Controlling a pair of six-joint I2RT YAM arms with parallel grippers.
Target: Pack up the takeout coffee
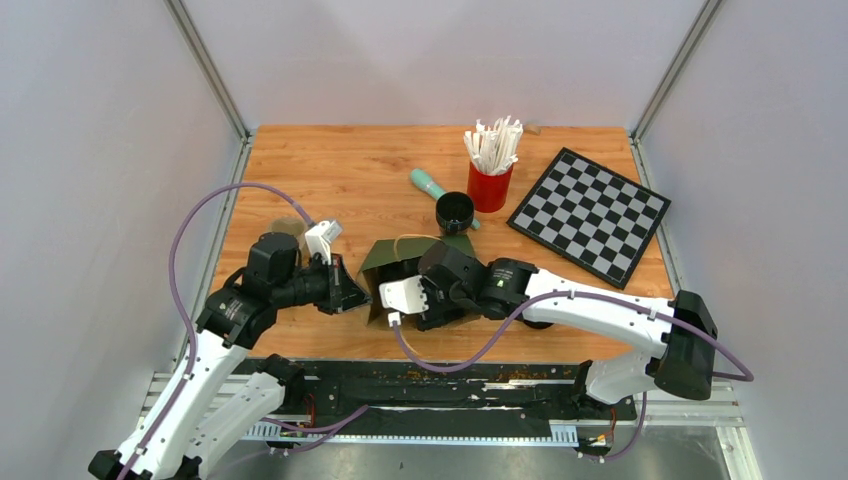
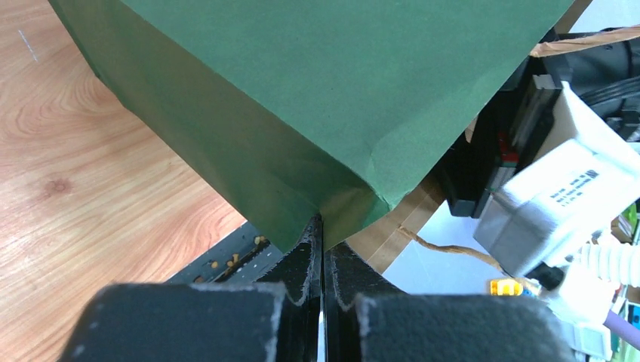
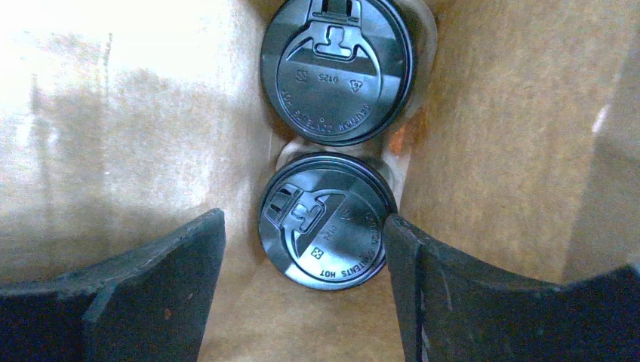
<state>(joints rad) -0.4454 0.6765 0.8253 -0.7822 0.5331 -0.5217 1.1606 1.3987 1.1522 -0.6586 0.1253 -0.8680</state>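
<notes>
Fingertips of the left gripper (image 1: 354, 297) met the green bag (image 1: 398, 257) in the top view and pinched its corner tight in the left wrist view, while the right wrist view showed the right gripper (image 3: 303, 226) spread apart inside the bag above a lidded cup (image 3: 326, 222) and a second cup (image 3: 337, 72).

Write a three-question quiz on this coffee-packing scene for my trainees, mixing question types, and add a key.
1. True or false: the left gripper is shut on a corner of the green bag.
2. How many lidded cups sit inside the bag?
3. The right gripper, reaching into the bag, is: A) open, B) shut on a cup, C) shut on a straw.
Key: 1 true; 2 two; 3 A.
</notes>
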